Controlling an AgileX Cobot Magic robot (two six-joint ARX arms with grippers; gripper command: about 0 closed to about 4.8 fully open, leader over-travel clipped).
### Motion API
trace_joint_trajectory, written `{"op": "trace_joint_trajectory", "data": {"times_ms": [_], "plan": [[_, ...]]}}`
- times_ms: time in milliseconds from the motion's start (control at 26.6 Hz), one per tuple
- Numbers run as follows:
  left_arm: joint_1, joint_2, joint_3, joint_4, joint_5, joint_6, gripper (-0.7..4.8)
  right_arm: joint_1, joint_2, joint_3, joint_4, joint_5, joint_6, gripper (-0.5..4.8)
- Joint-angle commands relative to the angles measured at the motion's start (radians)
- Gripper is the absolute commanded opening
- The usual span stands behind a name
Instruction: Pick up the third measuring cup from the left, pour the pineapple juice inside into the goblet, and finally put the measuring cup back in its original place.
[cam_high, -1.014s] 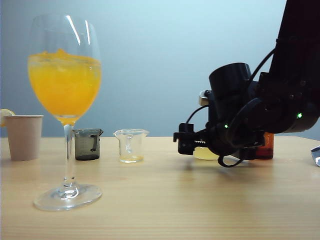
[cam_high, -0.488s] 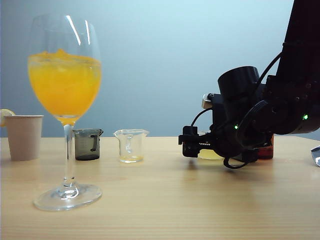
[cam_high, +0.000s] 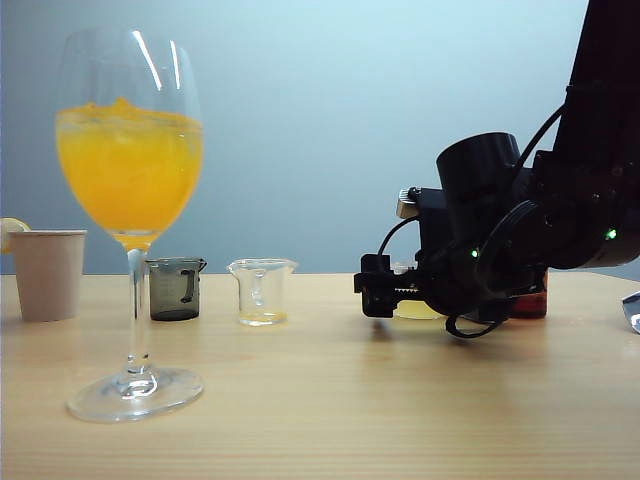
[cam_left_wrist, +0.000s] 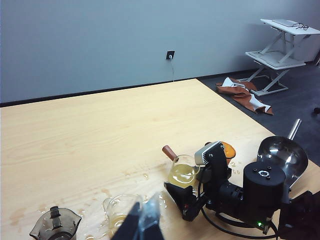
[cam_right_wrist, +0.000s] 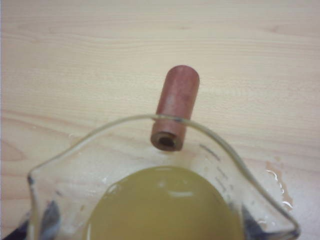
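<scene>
The third measuring cup (cam_right_wrist: 75, 165), clear with a flared rim and a reddish-brown cylinder lying behind it, stands on the table with pale pineapple juice (cam_right_wrist: 160, 205) in it. My right gripper (cam_right_wrist: 150, 225) is open, its dark fingers on either side of the cup. In the exterior view that gripper (cam_high: 372, 292) hides most of the cup (cam_high: 415, 311). The goblet (cam_high: 130, 170) stands at the near left, holding an orange drink. In the left wrist view the cup (cam_left_wrist: 184, 162) sits between the right gripper's fingers. My left gripper (cam_left_wrist: 142, 222) hovers shut and empty above the row.
In the row stand a beige paper cup (cam_high: 47, 272), a dark grey cup (cam_high: 176, 288), a clear cup (cam_high: 262, 290) with a little yellow liquid, and an amber cup (cam_high: 530, 295) behind the right arm. A metal bowl (cam_left_wrist: 282, 155) lies by it. Spilled drops (cam_left_wrist: 145, 175) wet the wood.
The right gripper slid to the right, away from the goblet, then edged back left a little. The cups and the goblet stayed where they were.
</scene>
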Motion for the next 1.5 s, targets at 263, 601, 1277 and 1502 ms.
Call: {"op": "trace_joint_trajectory", "data": {"times_ms": [263,601,1277,1502], "plan": [[0.001,-0.002,0.005,0.012,0.006,-0.002,-0.05,0.0,-0.001,0.005,0.024,0.018,-0.01,4.79],[0.001,-0.001,0.005,0.012,0.006,-0.002,-0.05,0.0,0.001,0.042,0.012,0.037,-0.01,4.79],[0.001,0.0,0.005,0.012,0.006,-0.002,-0.05,0.0,0.007,0.04,0.007,0.053,-0.006,0.88],[0.001,0.0,0.005,0.012,0.006,-0.002,-0.05,0.0,0.007,0.04,0.008,0.053,-0.006,0.51]]}}
